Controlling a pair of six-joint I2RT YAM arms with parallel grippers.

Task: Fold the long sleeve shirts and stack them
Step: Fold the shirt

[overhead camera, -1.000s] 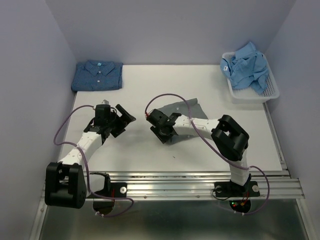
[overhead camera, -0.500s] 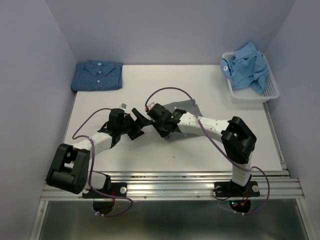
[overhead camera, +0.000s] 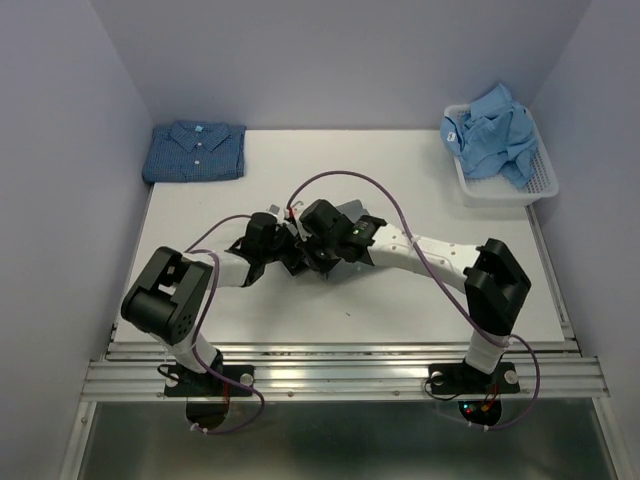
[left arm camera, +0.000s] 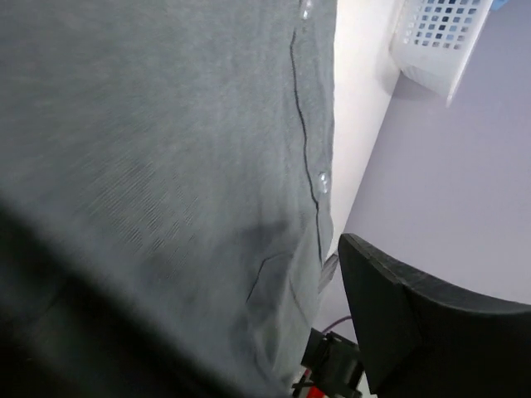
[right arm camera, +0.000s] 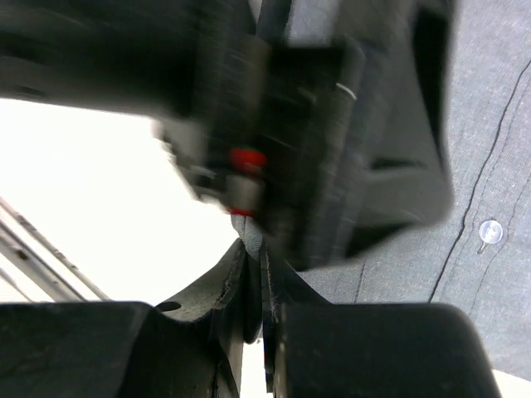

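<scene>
Grey shirt [left arm camera: 166,124] (buttons [left arm camera: 323,181] visible) is pinched at one fold by right gripper [right arm camera: 253,282]; left gripper [overhead camera: 285,250] is held spread-fingered alongside.

The grey shirt [left arm camera: 166,124] is reading as soft, matt woven cloth, with its small clear buttons [left arm camera: 323,181] glinting glossy. At ten o'clock the dark blue shirt [overhead camera: 195,150] is showing finely dotted matt cloth. At two o'clock the light blue shirt [overhead camera: 495,125] is lying as crumpled matt cloth in a white plastic mesh basket [overhead camera: 530,190]. The bench [overhead camera: 450,215] is looking smooth, white and matt. The right claw [right arm camera: 253,278] is showing matt black plastic. The rail [overhead camera: 350,372] at six o'clock is gleaming as brushed metal.
</scene>
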